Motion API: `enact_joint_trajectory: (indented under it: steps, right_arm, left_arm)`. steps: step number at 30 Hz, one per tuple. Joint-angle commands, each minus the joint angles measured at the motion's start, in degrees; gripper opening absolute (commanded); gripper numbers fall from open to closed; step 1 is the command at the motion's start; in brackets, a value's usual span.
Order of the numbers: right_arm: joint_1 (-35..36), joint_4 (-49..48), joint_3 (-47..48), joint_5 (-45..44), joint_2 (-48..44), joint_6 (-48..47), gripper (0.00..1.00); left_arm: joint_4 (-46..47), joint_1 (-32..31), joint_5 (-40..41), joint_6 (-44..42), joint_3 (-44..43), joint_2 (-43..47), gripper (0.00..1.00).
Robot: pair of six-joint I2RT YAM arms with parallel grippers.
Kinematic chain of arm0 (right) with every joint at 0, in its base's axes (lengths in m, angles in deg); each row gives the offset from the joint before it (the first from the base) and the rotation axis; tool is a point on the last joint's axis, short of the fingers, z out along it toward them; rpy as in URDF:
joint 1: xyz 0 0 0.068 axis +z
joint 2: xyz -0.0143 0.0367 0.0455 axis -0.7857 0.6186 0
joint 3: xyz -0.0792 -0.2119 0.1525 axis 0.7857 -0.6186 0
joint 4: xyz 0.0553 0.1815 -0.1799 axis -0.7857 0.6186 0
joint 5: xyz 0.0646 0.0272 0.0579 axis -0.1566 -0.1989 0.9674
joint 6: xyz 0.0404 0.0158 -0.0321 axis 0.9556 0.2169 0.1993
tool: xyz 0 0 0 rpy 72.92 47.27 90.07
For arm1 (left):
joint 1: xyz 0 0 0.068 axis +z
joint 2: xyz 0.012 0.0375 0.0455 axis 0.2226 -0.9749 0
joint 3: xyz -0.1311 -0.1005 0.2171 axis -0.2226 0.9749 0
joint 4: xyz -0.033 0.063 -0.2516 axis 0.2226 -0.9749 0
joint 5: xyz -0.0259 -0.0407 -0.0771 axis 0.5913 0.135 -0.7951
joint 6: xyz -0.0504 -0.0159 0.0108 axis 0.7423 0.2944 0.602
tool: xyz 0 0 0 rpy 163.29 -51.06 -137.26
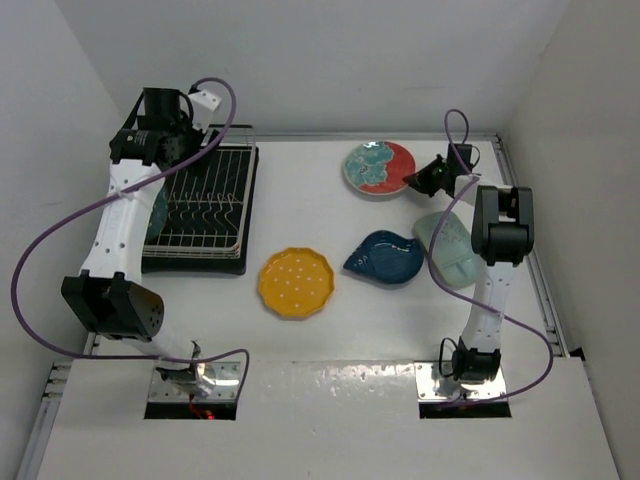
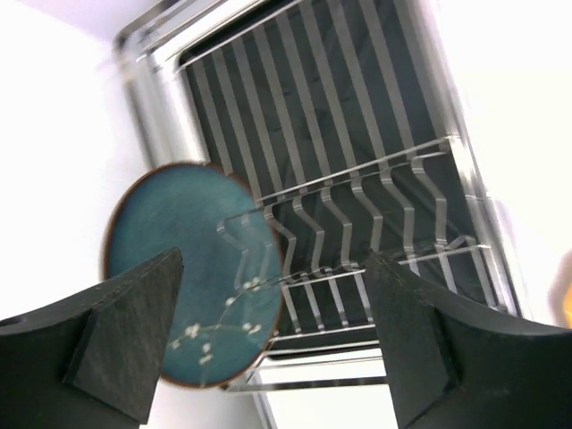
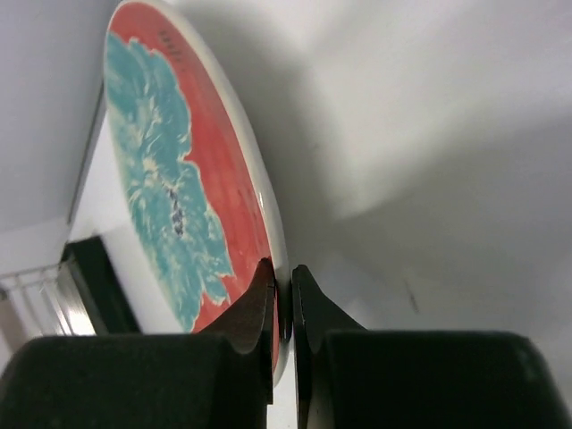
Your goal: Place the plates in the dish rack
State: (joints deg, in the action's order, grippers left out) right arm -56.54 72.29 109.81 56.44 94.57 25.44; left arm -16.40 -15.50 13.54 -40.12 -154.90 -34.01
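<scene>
Right jaws gripped the red-and-turquoise plate point(image 3: 188, 206) at its rim; left jaws hung apart over the dish rack point(image 1: 215, 190). Next move likely needed a lift leftward.

Place: we judged it a robotics lab test cell, not a kitchen.
Walls: we saw plain white panels point(image 1: 300, 60) boxing in a white table point(image 1: 300, 200) on three sides.
Arms: we noted the left arm point(image 1: 115, 225) and the right arm point(image 1: 490, 290) bolted to metal base plates point(image 1: 225, 375) at the near edge, with purple cables point(image 1: 234, 105) looping loose.
Edges: we saw bare metal rails point(image 1: 548, 285) along the table's side.
Props: we counted a dish rack point(image 1: 205, 210) and small plates point(image 1: 295, 282) (the only homely things there).
</scene>
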Motion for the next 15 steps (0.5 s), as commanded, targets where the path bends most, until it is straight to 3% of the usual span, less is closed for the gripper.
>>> enact_joint_trajectory:
  steps: [1, 6, 15]
  right_arm:
    - [0.36, -9.23, -3.22, 7.63, -3.36, 1.09, 0.00]
    - [3.69, -15.94, -3.57, 13.25, -12.33, 0.12, 0.00]
    - [18.10, -24.82, -10.17, 22.14, -23.87, -1.90, 0.00]
  left_arm:
    - [-1.11, -1.15, -6.61, 0.99, -1.45, 0.49, 0.88]
    - [-3.40, -4.13, -22.33, 1.60, -4.17, -2.49, 0.91]
    - [-4.46, -7.91, -39.83, 4.95, -9.45, -9.36, 0.95]
